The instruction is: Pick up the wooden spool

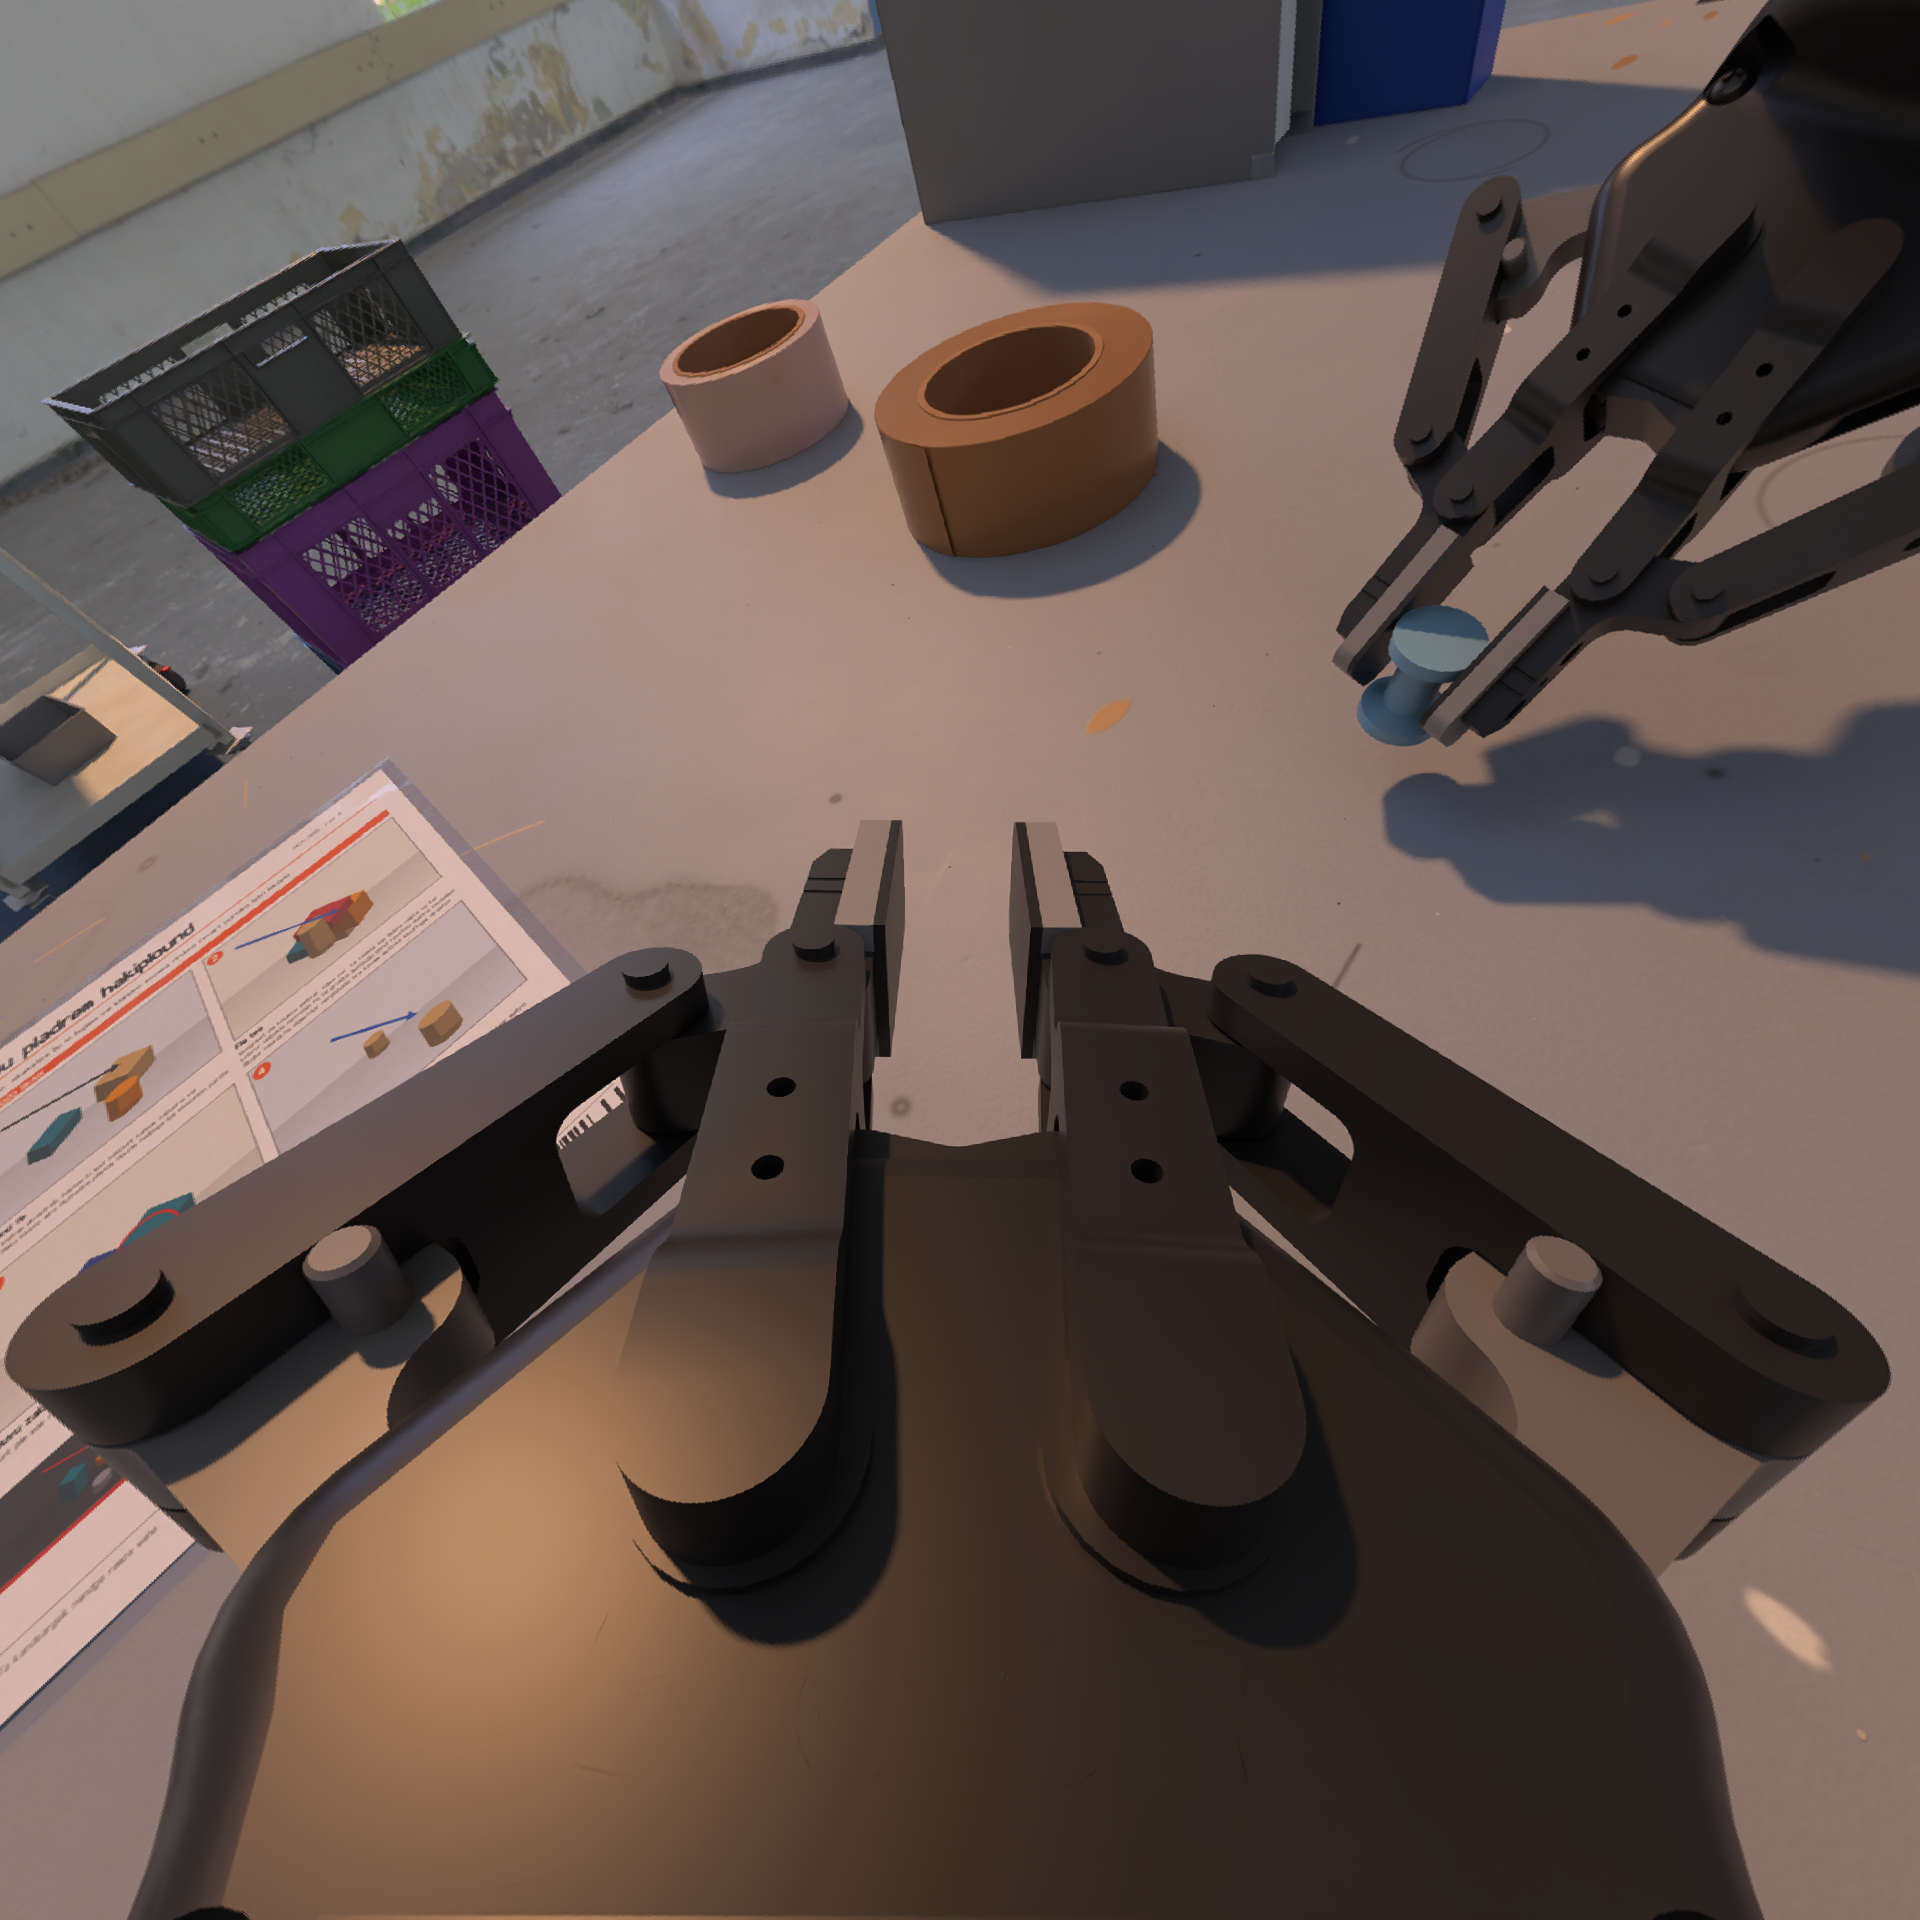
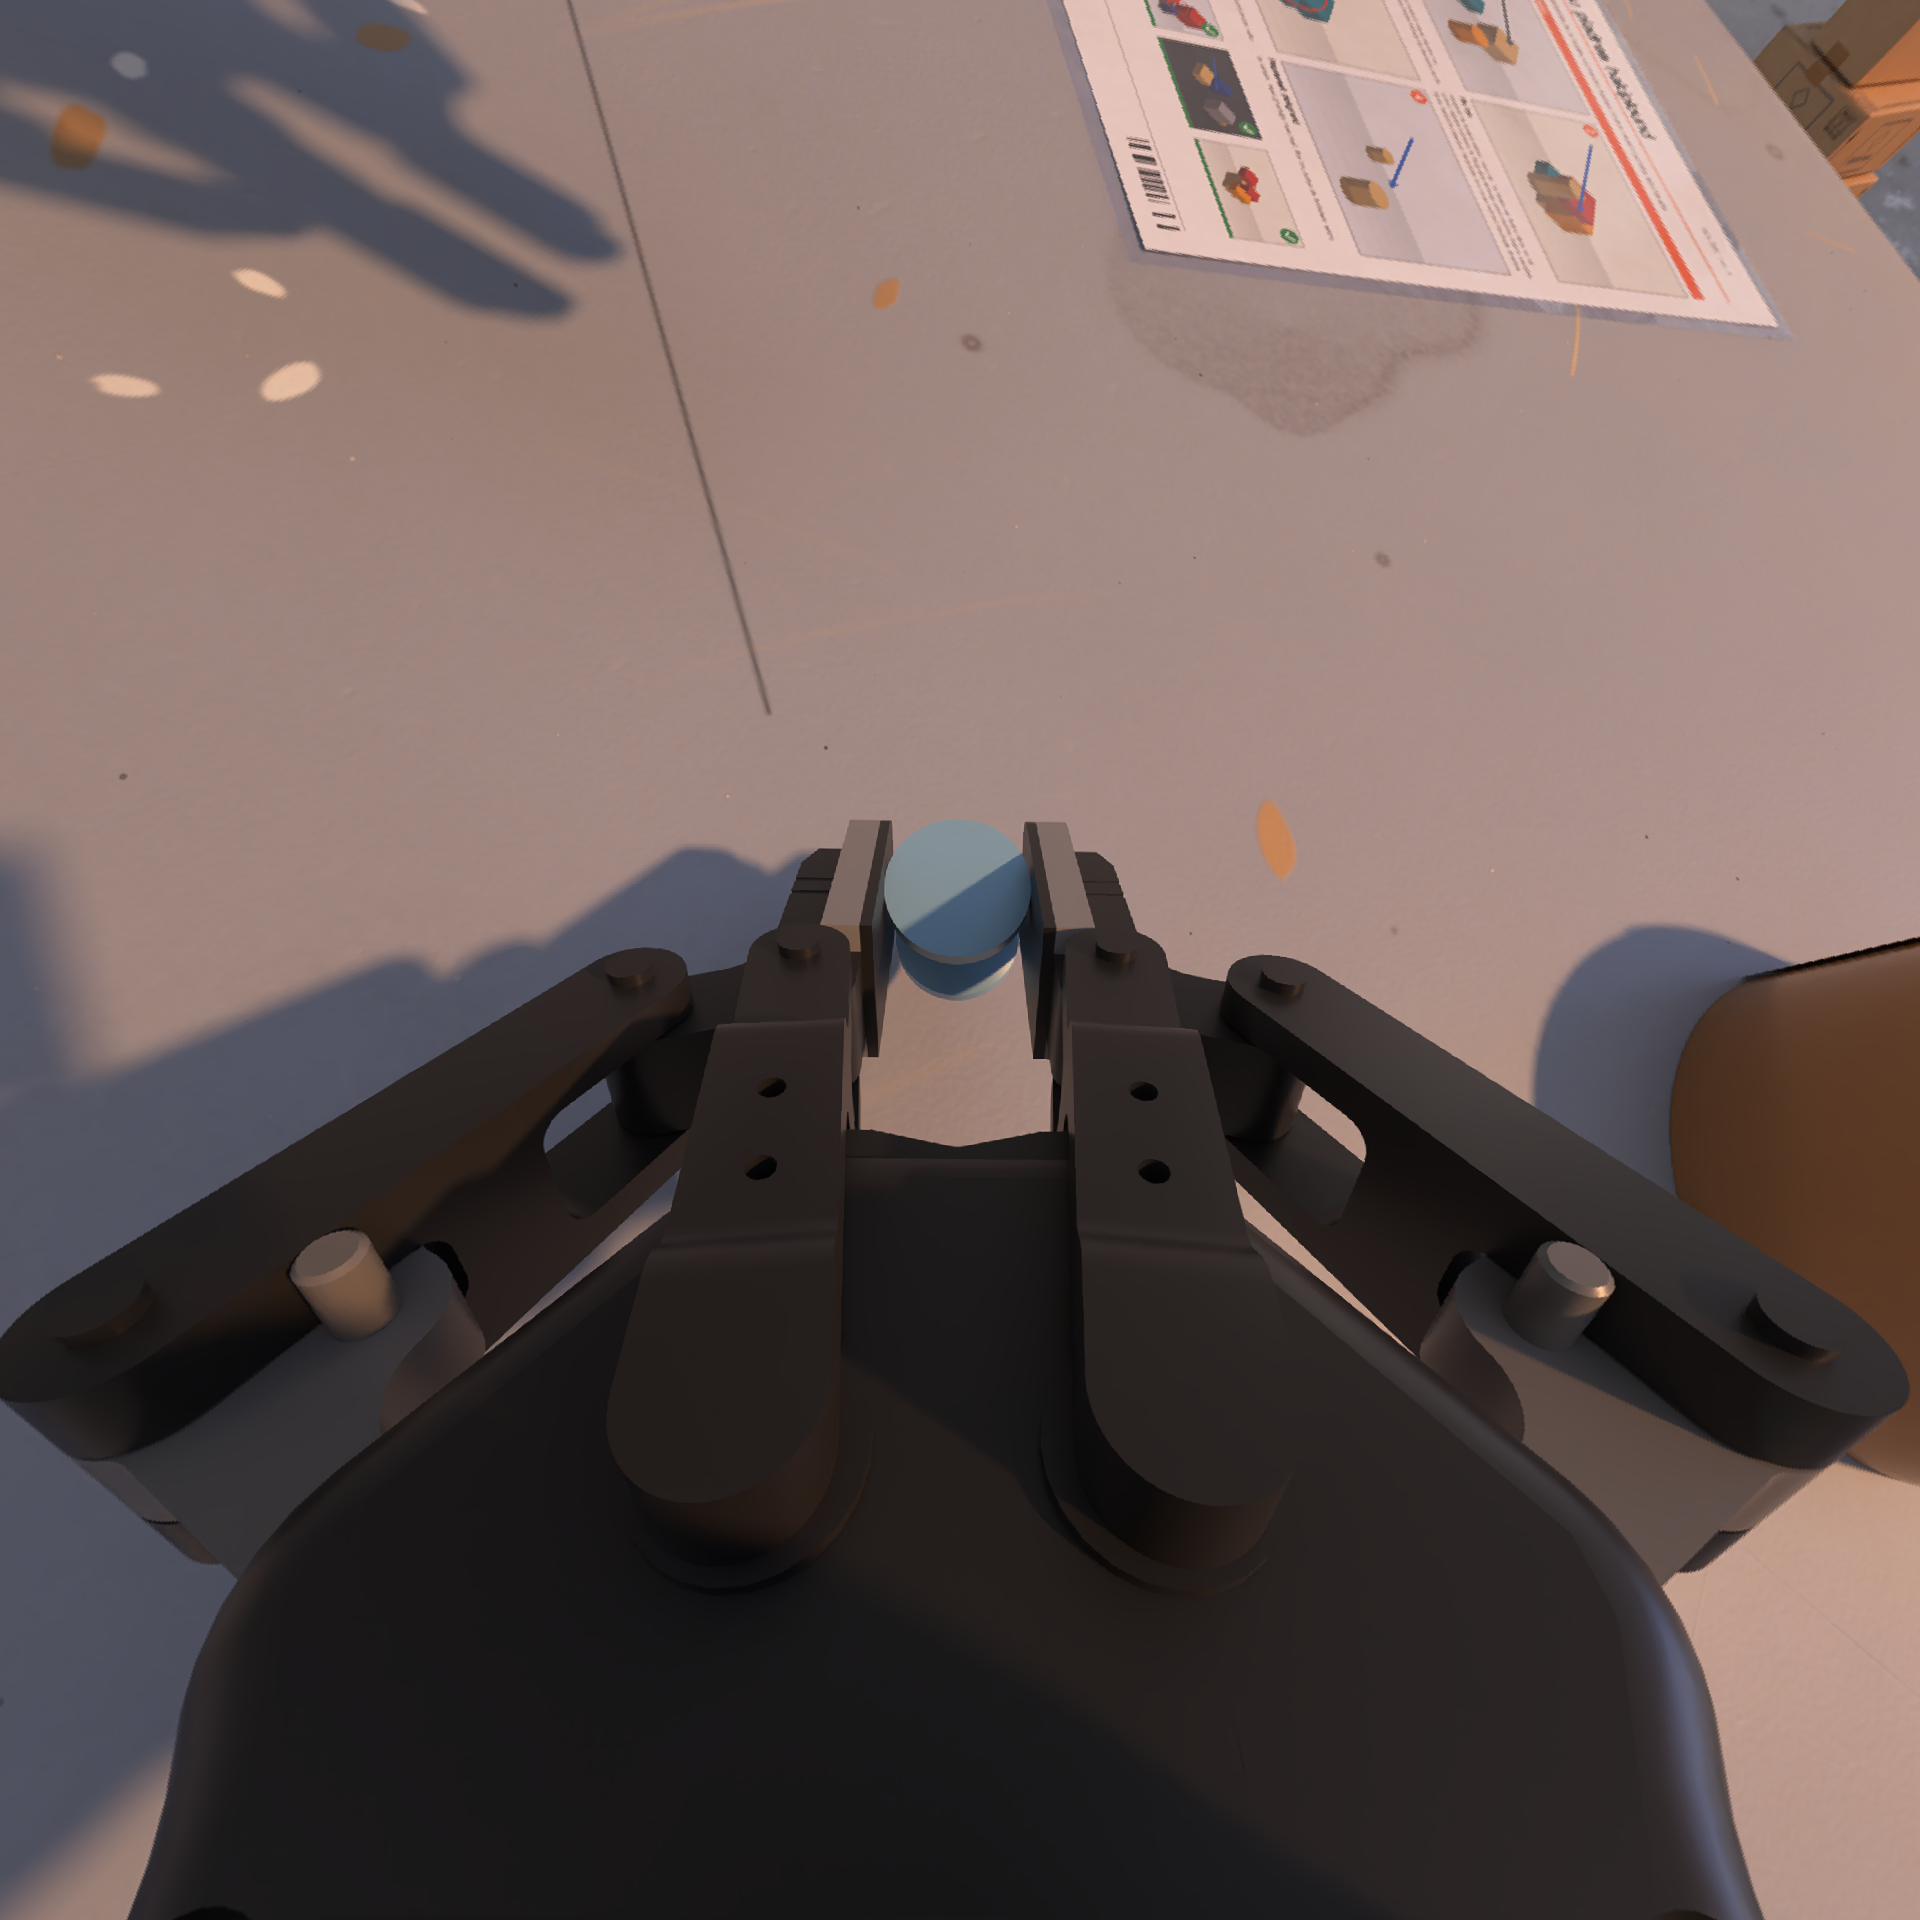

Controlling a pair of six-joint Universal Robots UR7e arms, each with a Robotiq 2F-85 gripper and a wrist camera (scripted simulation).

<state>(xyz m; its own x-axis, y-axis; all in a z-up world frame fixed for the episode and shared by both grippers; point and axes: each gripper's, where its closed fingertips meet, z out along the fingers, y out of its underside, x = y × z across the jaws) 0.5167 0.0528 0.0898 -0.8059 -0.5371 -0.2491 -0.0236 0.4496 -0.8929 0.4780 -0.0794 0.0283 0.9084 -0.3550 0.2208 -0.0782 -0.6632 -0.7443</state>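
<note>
The spool [image 2: 956,894] is small and pale blue, with round flanges on a thin stem. My right gripper [image 2: 956,844] is shut on it, one pad against each side of the top flange. In the left wrist view the right gripper [image 1: 1411,709] comes in from the upper right and holds the spool [image 1: 1432,649] upright, just above the grey table [image 1: 727,675]; its shadow lies apart below it. My left gripper [image 1: 958,831] hovers over the table with a narrow gap between its fingers and nothing in it.
A brown tape roll [image 1: 1023,426] and a pale pink roll [image 1: 753,384] stand at the back; the brown roll [image 2: 1797,1195] is close to the right gripper's side. An instruction sheet [image 1: 208,1039] lies left. A grey box [image 1: 1081,94] and a blue box [image 1: 1403,52] stand behind. Stacked crates [image 1: 312,436] sit on the floor beyond the table edge.
</note>
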